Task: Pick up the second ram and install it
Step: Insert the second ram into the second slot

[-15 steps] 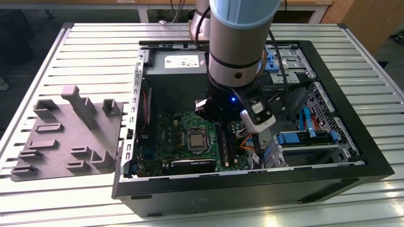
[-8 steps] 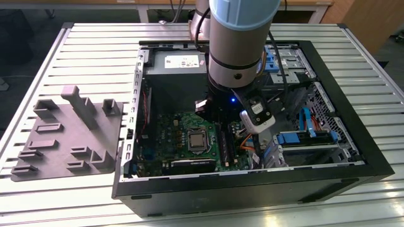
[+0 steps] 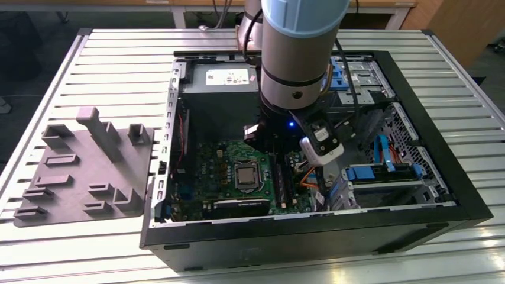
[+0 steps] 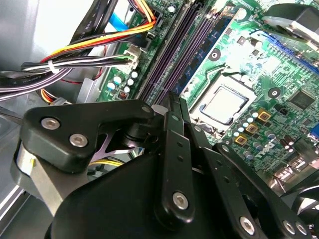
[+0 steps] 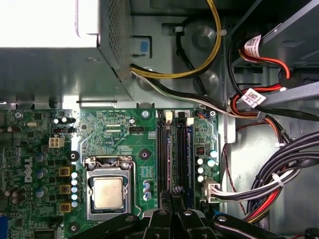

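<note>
My arm (image 3: 296,53) reaches down into the open computer case (image 3: 442,195), over the green motherboard (image 3: 225,168). In both wrist views my gripper (image 5: 174,191) (image 4: 174,98) hangs just above the near end of the long black memory slots (image 5: 163,149) (image 4: 169,55). Its two fingers are pressed together, and I see nothing between them. I cannot tell the second ram apart from the slots; a thin edge may stand in them. The bare processor (image 5: 108,193) (image 4: 222,104) sits beside the slots.
Bundled black, red and yellow cables (image 5: 279,184) (image 4: 75,55) run close beside the slots. The power supply (image 3: 221,80) fills the case's far end, and drive bays with blue clips (image 3: 379,171) sit on the exterior view's right. A grey holder fixture (image 3: 87,171) lies outside on the exterior view's left.
</note>
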`<control>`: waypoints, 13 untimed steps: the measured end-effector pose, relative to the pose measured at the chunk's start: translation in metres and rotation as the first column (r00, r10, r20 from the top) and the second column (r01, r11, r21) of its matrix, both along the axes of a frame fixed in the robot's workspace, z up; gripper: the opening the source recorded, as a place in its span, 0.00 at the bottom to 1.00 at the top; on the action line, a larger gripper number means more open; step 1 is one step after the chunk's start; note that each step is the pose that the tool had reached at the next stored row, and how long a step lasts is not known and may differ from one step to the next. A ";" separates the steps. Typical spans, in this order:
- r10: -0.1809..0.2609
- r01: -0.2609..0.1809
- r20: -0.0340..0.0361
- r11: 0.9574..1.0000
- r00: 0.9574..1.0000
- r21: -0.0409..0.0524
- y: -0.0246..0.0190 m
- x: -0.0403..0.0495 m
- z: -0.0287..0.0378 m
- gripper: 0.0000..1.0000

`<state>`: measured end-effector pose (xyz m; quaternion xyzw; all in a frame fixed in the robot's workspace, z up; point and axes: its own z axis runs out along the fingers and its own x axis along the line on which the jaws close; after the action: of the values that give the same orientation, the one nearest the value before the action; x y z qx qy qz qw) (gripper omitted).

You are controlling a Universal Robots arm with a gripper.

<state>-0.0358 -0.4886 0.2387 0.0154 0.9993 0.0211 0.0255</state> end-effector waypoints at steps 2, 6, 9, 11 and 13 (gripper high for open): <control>0.002 -0.002 0.000 1.000 1.000 0.000 0.0004 0.0001 -0.0003 0.12; 0.002 -0.002 0.000 1.000 1.000 0.000 0.0017 0.0041 -0.0023 0.12; 0.002 -0.002 0.000 1.000 1.000 0.000 0.0017 0.0043 -0.0023 0.12; 0.002 -0.002 0.000 1.000 1.000 0.000 0.0017 0.0045 -0.0023 0.12; 0.002 -0.002 0.000 1.000 1.000 0.000 0.0017 0.0046 -0.0023 0.12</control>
<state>-0.0312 -0.4869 0.2364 0.0143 0.9993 0.0212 0.0254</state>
